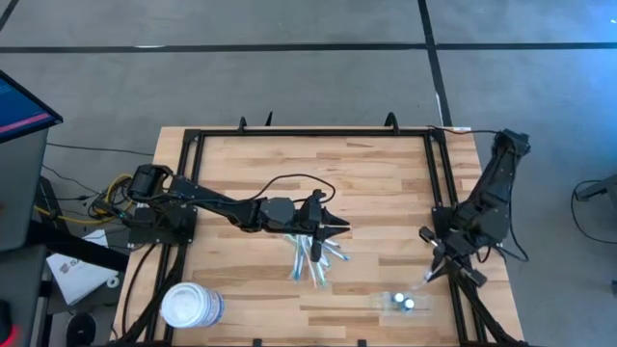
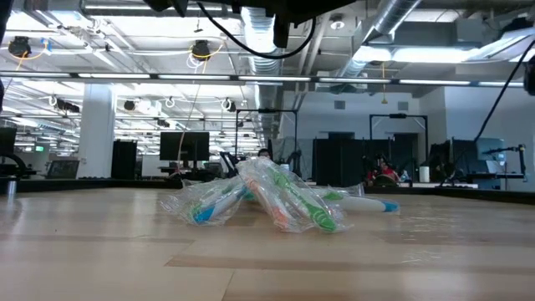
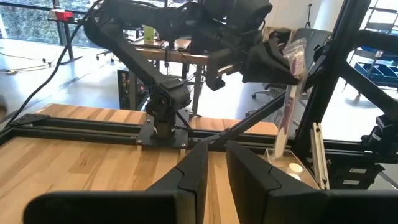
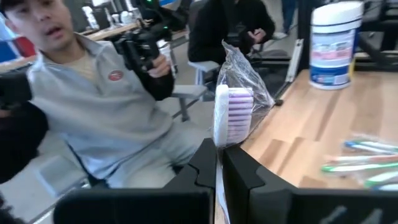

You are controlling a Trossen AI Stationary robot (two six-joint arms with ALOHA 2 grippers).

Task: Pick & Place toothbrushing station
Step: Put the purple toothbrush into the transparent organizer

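The toothbrushing station, a small see-through holder, lies flat near the table's front edge, right of middle. My right gripper hovers just behind it, shut on a plastic-wrapped toothbrush with purple bristles. My left gripper hangs level over the table's middle, its fingers narrowly open with nothing between them. Below it, a pile of wrapped toothbrushes lies on the wood. My right gripper pinches the wrapped toothbrush between its two fingers just below the bristle head, wrapper and all. The fingers reach about level and lie across the brush. The brush stands nearly upright, head up. Its white handle hangs down toward the station; whether they touch, I cannot tell.
A large white round tub lies at the near left corner. A black frame rail runs along the table's right side beside my right arm. A person sits beyond the table's edge, past my right gripper. Bare wood lies behind the pile.
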